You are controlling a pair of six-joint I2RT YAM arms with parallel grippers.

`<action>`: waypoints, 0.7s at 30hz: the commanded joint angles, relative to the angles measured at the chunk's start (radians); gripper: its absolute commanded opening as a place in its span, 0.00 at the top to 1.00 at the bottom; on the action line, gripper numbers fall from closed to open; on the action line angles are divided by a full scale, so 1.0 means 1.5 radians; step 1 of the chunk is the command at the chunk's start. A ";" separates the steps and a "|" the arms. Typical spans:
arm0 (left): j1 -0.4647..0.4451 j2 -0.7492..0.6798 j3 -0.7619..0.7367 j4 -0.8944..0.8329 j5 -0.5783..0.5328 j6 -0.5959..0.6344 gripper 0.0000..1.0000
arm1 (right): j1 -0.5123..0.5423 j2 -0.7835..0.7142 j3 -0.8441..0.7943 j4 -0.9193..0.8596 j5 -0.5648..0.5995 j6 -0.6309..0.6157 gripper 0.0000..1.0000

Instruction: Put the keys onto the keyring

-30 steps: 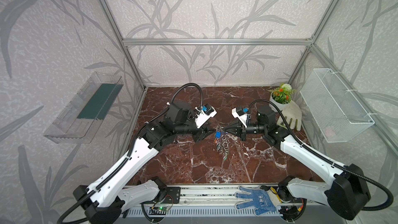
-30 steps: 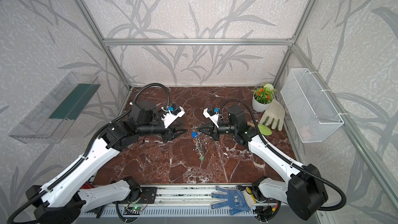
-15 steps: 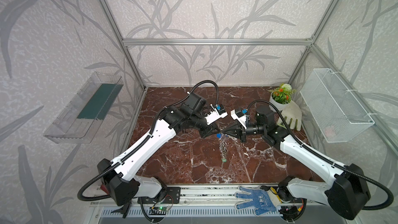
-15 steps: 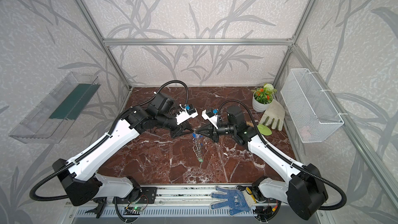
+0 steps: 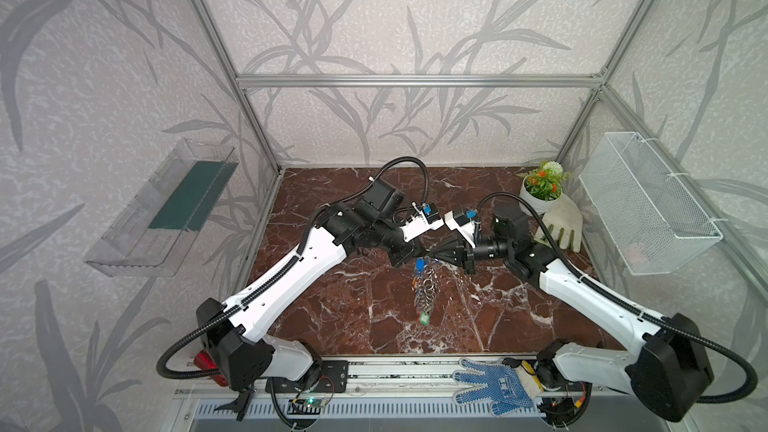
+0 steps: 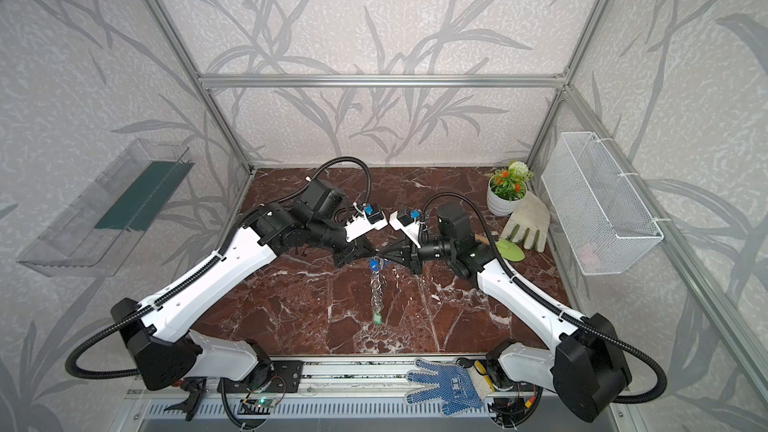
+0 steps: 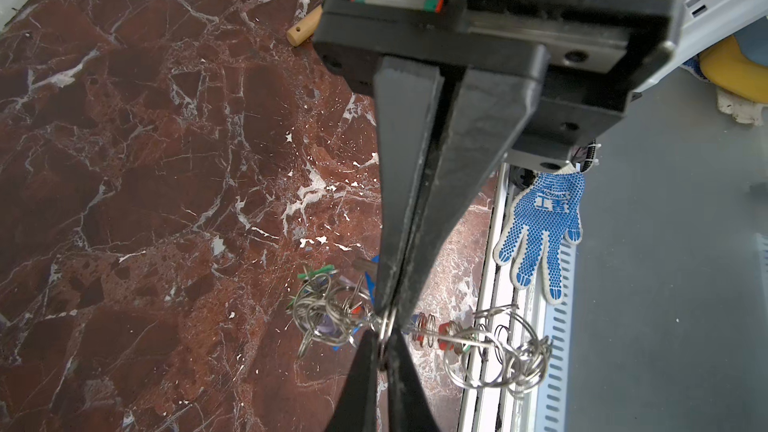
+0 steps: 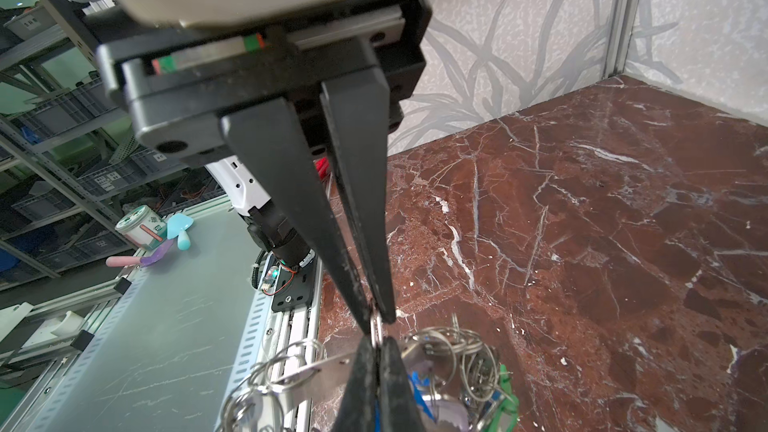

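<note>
**Both arms meeting tip to tip above the middle of the red marble bench (image 5: 353,317).** The left tool (image 5: 423,253) is shown with its fingers pressed together on a small split ring (image 7: 388,326) at the upper end of the keyring (image 5: 427,286). The same split ring is pinched from the opposite side by the right tool (image 5: 434,252), whose fingers are likewise closed.

In both top views the keyring is seen hanging from this shared grip as a bunch of wire rings. A blue key tag (image 5: 420,264) sits just below the tips and a green key tag (image 5: 424,318) at the lowest end. Whether that end touches the bench cannot be told. Red key tags (image 7: 444,332) are seen among the rings in the left wrist view, and part of the flat grey disc (image 8: 328,365) in the right wrist view.

A blue-dotted work glove (image 5: 492,388) is laid on the front rail. A white glove (image 5: 561,224) is placed beside a potted plant (image 5: 540,189), well apart from the tools.
</note>
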State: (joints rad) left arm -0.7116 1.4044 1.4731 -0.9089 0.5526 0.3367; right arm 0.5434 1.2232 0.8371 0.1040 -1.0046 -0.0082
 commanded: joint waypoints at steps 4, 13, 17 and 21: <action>-0.005 -0.001 0.011 0.001 0.024 0.008 1.00 | 0.003 0.000 0.031 0.048 -0.026 0.010 1.00; -0.004 -0.099 -0.092 0.186 -0.015 -0.073 1.00 | 0.002 -0.014 0.029 0.045 0.010 0.019 1.00; -0.005 -0.167 -0.163 0.308 -0.032 -0.117 1.00 | 0.002 -0.021 0.038 0.034 0.014 0.026 0.93; -0.004 -0.209 -0.211 0.386 -0.044 -0.153 1.00 | 0.002 -0.051 0.035 0.030 0.033 0.039 0.75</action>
State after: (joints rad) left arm -0.7181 1.1446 1.1763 -0.5362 0.5037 0.1638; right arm 0.5488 1.1984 0.8574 0.1307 -0.9718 0.0284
